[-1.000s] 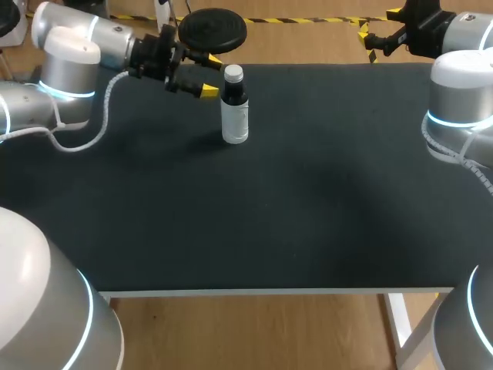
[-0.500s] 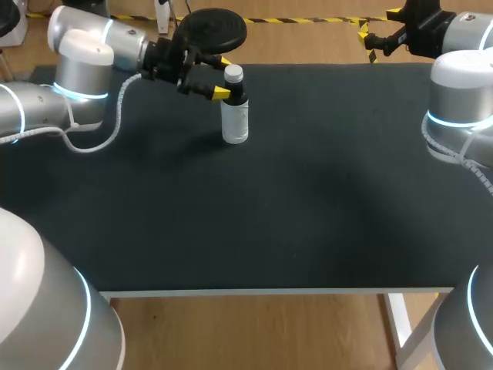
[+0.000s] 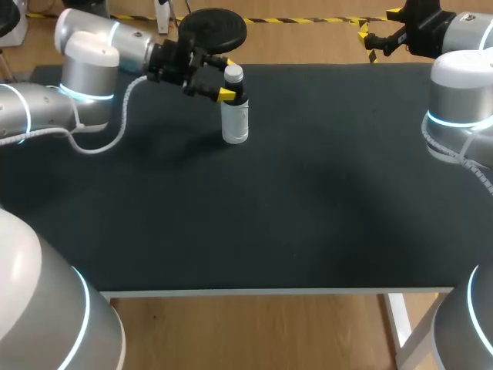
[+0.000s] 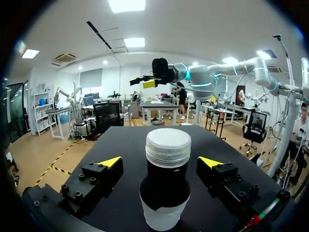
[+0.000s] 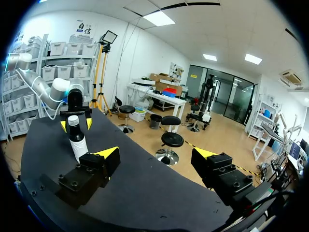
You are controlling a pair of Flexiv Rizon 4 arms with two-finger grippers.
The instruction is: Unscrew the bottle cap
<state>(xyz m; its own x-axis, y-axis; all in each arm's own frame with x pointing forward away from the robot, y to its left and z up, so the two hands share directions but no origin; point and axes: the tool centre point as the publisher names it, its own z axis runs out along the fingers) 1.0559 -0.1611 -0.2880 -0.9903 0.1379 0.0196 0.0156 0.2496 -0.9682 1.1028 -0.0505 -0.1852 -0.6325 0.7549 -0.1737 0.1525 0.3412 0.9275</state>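
On the black table (image 3: 308, 200), taking the head view as the dial, the bottle (image 3: 235, 119) stood upright toward 11 o'clock from the table's centre, near the far edge. Its white ribbed cap (image 3: 233, 74) was seated on a dark neck, and the lower body was pale.

Left arm lay at the bottle's 9 o'clock. The left gripper (image 3: 228, 79) was level with the neck and released. One yellow tip sat at roughly 12 o'clock of the neck, the other at roughly 8 o'clock. In the left wrist view the bottle (image 4: 164, 193) stood between the fingers of the left gripper (image 4: 160, 162) with a gap on each side. Neither finger touched it, and the cap (image 4: 168, 146) rose just above the tips.

The right gripper (image 3: 377, 25) was at about 1 o'clock, past the table's far edge and well apart from the bottle. In the right wrist view the right gripper (image 5: 156, 153) was released, fingers wide, with nothing between them. The bottle (image 5: 77, 140) stood well ahead of it and off to one side, flanked by the left gripper's yellow tips
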